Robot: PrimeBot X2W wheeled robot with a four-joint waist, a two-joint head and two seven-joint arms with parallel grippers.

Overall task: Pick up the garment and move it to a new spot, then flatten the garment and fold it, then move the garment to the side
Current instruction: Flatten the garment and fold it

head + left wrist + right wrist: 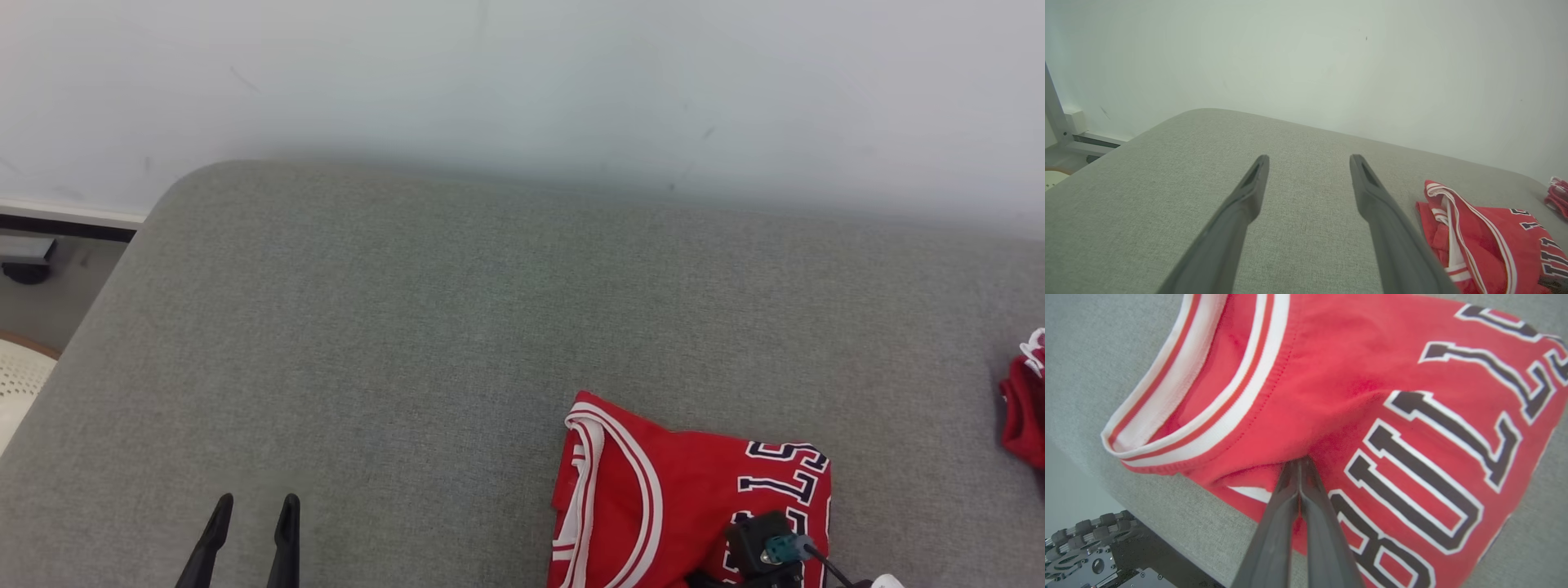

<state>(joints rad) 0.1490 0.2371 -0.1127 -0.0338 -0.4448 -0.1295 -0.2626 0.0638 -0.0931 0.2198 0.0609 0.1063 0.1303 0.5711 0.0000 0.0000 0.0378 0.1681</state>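
- Currently, jersey (653, 490): red, white neck trim (1253, 384), dark lettering (1412, 457). It lies in a compact, loosely doubled heap on the cushion (408, 327), at the front edge and right of centre.
- Right gripper (1300, 459): fingers pressed together, with the tips at a pucker in the cloth between trim and lettering. Whether it has hold of the jersey yet, and if so by how many layers, cannot be told.
- Left gripper (1309, 163): fingers spread and holding nothing, over the cushion's front left part, well apart from the jersey.
- Second garment (1024, 408): red, at the cushion's right end, apart from the jersey.
- Step in hand, judged: pick up the jersey and carry it to open cushion.
- Method, lift: raise slowly and straight off the cushion. A single-point pinch lets the cloth hang and swing, so check that the pucker holds before travelling.
- Method, carry: head for the cushion's bare middle, away from its right end, so that the two red garments do not mingle.
- Method, set-down: lower until the hanging hem lands first, then draw along the cushion so that the cloth lays out rather than heaps.
- Risk: a thin pinch may slip, or the lower layers may trail over the cushion's front edge.
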